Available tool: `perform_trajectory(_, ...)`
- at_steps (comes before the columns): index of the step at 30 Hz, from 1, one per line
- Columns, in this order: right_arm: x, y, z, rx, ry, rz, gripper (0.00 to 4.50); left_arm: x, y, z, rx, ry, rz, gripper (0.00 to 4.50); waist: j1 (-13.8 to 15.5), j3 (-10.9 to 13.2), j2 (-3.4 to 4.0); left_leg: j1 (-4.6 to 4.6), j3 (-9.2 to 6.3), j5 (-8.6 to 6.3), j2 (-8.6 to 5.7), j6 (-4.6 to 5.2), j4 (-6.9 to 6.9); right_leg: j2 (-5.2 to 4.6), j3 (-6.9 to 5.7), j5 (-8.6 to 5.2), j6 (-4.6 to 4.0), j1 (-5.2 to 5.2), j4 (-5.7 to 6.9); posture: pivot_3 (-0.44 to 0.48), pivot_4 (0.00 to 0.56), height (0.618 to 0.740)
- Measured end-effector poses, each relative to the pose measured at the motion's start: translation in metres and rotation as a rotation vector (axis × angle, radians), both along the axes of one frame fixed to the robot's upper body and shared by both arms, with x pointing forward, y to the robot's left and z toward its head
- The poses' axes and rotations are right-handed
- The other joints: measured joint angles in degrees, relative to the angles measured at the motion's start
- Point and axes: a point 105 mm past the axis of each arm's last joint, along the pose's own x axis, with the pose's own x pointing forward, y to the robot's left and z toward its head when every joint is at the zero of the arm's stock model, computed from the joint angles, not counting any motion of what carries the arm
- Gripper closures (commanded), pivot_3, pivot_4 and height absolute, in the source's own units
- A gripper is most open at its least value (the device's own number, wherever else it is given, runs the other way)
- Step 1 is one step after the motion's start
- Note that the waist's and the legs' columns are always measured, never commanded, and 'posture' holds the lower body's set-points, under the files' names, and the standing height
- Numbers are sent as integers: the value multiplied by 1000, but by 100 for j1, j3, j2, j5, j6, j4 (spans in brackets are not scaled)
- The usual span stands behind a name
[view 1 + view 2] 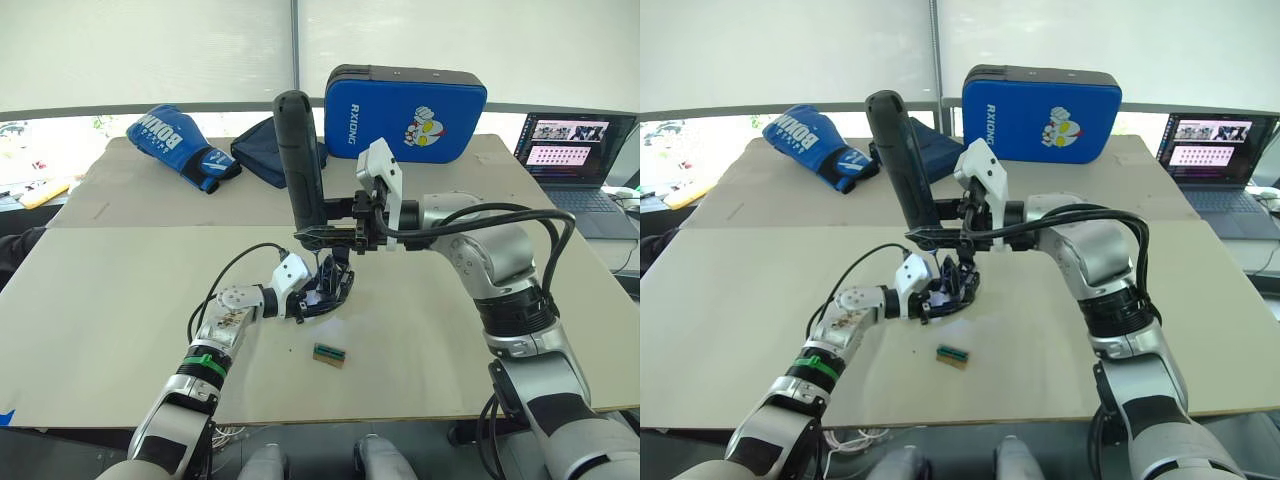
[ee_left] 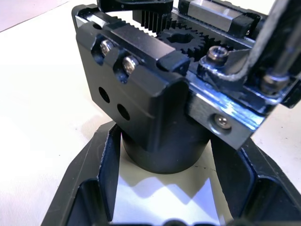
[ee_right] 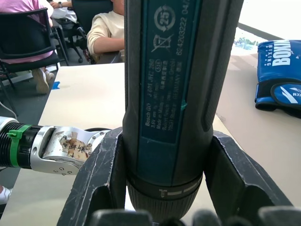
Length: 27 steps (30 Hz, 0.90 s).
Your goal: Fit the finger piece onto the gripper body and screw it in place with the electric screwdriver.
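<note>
The gripper body (image 1: 332, 283), a small black assembly with a round base, a gear and a toothed rack, stands on the table near its middle. My left gripper (image 1: 316, 295) is shut on its cylindrical base (image 2: 162, 155), a finger (image 2: 101, 183) on each side. My right gripper (image 1: 322, 236) is shut on the electric screwdriver (image 1: 298, 150), which stands nearly upright, leaning slightly left, directly above the body. Its lower end reaches down to the body, where a bluish light glows. In the right wrist view the screwdriver (image 3: 164, 84) sits between both fingers. The finger piece is hidden among the black parts.
A small green-topped block (image 1: 329, 353) lies on the table in front of the body. At the back are a blue boxing glove (image 1: 180, 145), a dark bag (image 1: 262, 150) and a blue pad (image 1: 405, 112). A laptop (image 1: 575, 150) stands far right. People (image 3: 106, 28) sit beyond the table.
</note>
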Motion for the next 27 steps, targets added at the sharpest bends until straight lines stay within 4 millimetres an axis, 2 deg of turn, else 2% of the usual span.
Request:
perform_trajectory(9,-14,-3,0,47,-124,62,2573,0,1,0,1,0,0,2197,-23,1,-1,-2,1,0,0,0,0,0,0,-1,1,-3,0,0,150,740)
perform_trajectory(13,-15,-6,6,71,-80,63,2573,0,2,1,1,-4,-1,2197,-34,7,-2,-12,-8,0,0,0,0,0,1,0,1,-12,0,0,150,740)
perform_trajectory(16,-18,-7,25,133,-25,89,2573,0,2,3,-1,-11,-6,2197,-32,16,0,-38,-27,0,0,0,2,-2,1,1,0,-34,0,0,150,740)
perform_trajectory(20,-34,-12,75,257,-87,155,2573,-1,0,3,-6,-13,-7,2197,-21,16,0,-46,-38,0,0,0,0,-4,0,1,0,-40,-7,0,150,740)
perform_trajectory(23,-48,-13,84,291,-72,211,2573,-1,0,2,-12,-15,3,2197,-20,16,1,-47,-38,0,0,0,0,-6,-1,1,1,-38,-12,0,150,740)
perform_trajectory(27,-59,-17,64,232,74,236,2573,-6,8,2,-19,5,17,301,-32,16,0,-53,-40,-1,2,1,-2,-5,-1,1,0,-41,-15,0,150,740)
